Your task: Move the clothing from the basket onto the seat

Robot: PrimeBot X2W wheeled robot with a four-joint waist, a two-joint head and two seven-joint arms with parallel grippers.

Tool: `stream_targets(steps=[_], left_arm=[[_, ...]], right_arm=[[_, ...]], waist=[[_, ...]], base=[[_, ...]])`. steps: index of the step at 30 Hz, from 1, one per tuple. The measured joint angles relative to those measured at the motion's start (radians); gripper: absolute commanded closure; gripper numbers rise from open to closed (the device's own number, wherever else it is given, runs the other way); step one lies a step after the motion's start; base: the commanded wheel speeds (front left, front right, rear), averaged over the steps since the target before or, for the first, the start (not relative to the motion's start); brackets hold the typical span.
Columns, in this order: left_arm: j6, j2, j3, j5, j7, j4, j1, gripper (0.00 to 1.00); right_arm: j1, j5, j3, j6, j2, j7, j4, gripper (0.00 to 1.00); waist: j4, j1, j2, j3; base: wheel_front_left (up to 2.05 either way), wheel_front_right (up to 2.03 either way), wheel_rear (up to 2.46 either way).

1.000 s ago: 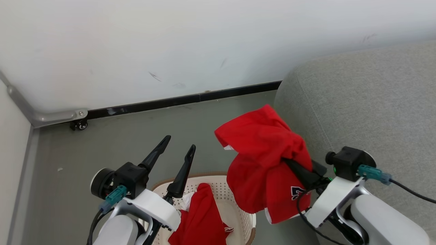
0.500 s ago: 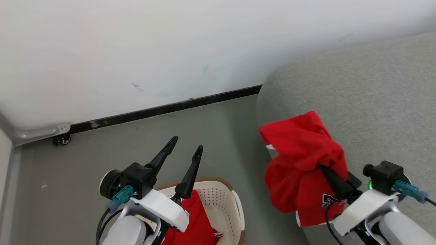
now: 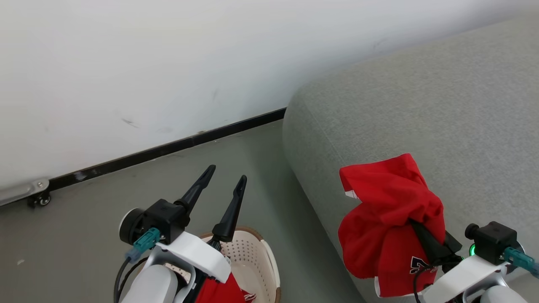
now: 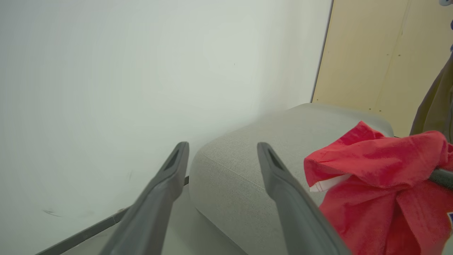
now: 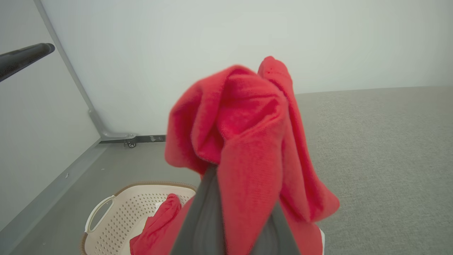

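My right gripper [image 3: 417,227] is shut on a bright red garment [image 3: 389,210] with white trim and dark lettering. The garment hangs bunched over the near left edge of the light grey seat [image 3: 421,105]. In the right wrist view the red garment [image 5: 247,134] wraps my dark fingers [image 5: 208,216], and the seat [image 5: 382,148] lies behind it. My left gripper [image 3: 225,179] stands open and holds nothing, above the cream basket [image 3: 265,252]. More red clothing [image 3: 219,290] lies in the basket [image 5: 120,209]. The left wrist view looks between its open fingers [image 4: 279,177] at the seat [image 4: 240,152].
A white wall with a black baseboard [image 3: 168,147] runs behind the grey floor [image 3: 105,189]. A small caster [image 3: 40,198] sits at the wall's foot on the left. A pale wooden panel [image 4: 382,53] stands beyond the seat.
The head camera has swung right, so the seat takes up more of the picture. My right gripper has carried the red garment from beside the seat to over its edge. The left gripper stays open.
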Motion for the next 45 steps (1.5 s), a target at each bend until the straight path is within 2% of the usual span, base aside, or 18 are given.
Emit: stream_targets(steps=[5,12,19,25,30,45], left_arm=[[0.002,0.003,0.024,0.000,0.000,-0.016,0.002,0.00],[0.038,0.021,0.069,0.010,0.000,-0.056,0.037,0.00],[0.064,0.044,0.103,0.021,0.000,-0.105,0.056,0.00],[0.084,0.057,0.117,0.030,0.000,-0.143,0.076,0.00],[0.093,0.067,0.123,0.036,0.000,-0.170,0.080,0.00],[0.106,0.110,0.120,0.083,0.001,-0.289,0.083,0.00]], right_arm=[[0.017,-0.017,-0.019,0.000,0.011,0.001,-0.033,1.00],[0.013,-0.019,-0.041,0.000,0.014,0.021,-0.074,1.00],[-0.096,-0.019,-0.113,0.000,-0.035,0.052,-0.098,1.00],[-0.242,-0.018,-0.164,0.000,-0.086,0.086,-0.114,1.00],[-0.322,-0.003,-0.196,0.000,-0.102,0.110,-0.109,1.00],[-0.554,0.051,-0.313,0.000,-0.186,0.201,0.072,1.00]], waist=[[-0.042,0.0000,0.0000,0.000],[-0.091,0.0000,0.0000,0.008],[-0.111,0.0000,0.0000,0.037],[-0.107,0.0000,0.0000,0.067],[-0.098,0.0000,0.0000,0.088],[-0.035,0.0000,0.0000,0.180]], base=[[0.00,0.00,0.00],[0.00,0.00,0.00],[0.00,0.00,0.00],[0.00,0.00,0.00],[0.00,0.00,0.00],[0.00,0.00,0.00]])
